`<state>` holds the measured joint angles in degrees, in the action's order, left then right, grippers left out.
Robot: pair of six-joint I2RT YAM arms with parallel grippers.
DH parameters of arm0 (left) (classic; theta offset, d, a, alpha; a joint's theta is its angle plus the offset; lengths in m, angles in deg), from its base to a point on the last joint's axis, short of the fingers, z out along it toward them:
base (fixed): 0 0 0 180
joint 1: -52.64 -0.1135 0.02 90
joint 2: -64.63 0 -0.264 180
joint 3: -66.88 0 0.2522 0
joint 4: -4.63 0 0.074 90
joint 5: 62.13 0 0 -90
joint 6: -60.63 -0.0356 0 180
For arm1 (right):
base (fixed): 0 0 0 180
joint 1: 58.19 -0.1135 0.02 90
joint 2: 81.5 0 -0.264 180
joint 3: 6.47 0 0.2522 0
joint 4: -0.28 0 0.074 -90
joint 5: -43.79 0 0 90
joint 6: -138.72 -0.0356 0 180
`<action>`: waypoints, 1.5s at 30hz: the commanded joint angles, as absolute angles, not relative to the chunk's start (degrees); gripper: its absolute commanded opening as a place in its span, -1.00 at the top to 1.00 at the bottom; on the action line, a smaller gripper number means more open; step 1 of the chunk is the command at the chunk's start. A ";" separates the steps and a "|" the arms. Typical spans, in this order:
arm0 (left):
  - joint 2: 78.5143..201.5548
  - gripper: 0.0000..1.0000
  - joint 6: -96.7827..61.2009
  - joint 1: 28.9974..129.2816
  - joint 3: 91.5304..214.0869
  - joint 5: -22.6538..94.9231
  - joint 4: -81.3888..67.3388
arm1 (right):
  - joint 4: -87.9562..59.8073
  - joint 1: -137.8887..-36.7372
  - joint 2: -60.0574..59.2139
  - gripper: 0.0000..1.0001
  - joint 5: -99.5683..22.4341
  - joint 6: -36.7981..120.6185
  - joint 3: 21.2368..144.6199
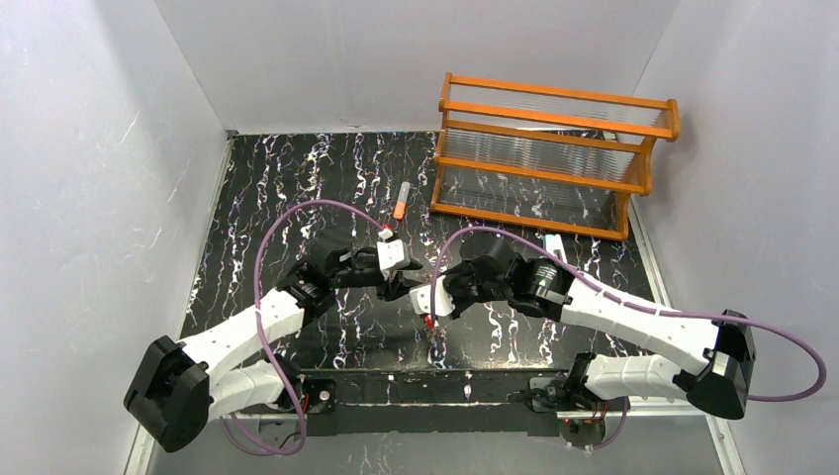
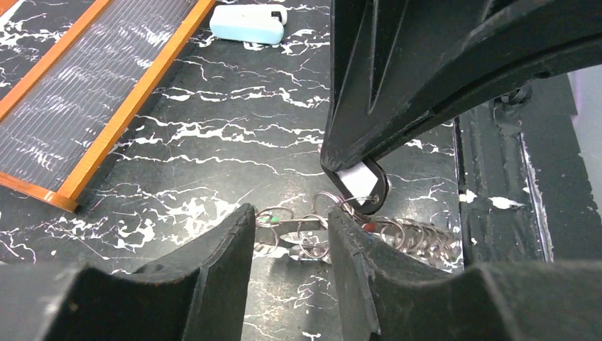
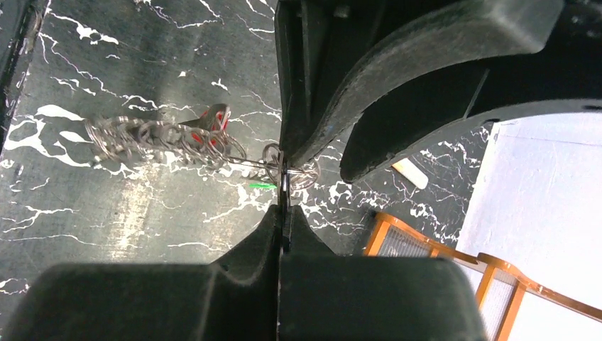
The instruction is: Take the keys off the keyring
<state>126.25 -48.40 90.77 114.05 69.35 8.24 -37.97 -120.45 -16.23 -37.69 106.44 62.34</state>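
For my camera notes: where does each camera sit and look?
Top external: high and behind, facing down; left arm and right arm show.
Left wrist: looks past the left claw at the keyring; the right claw faces it.
Right wrist: looks past the shut right claw at the keyring.
Shared: both wrist views show the keyring and orange rack.

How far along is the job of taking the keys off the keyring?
Done: nothing. The green key, red key and dark-and-white key are all on the keyring. In hand: the right gripper pinches the dark-and-white key, and the left gripper straddles the keyring. Left: all three.
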 commanded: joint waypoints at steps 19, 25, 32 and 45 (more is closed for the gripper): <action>135.11 0.25 -34.31 98.42 113.59 90.80 20.24 | -34.14 -120.78 -19.82 0.97 -60.78 101.23 61.03; 134.93 0.27 -35.39 98.60 114.56 91.98 17.43 | -30.94 -120.76 -21.43 0.97 -66.19 106.89 58.11; 131.21 0.30 -44.19 97.10 117.63 82.83 5.78 | -28.45 -120.76 -23.97 0.97 -62.69 112.83 56.60; 131.02 0.24 -34.90 93.25 113.87 71.49 22.02 | -27.45 -120.76 -22.68 0.97 -59.75 115.98 55.07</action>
<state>128.55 -39.76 93.35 115.14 72.19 15.49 -32.57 -120.82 -22.54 -60.75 113.63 55.78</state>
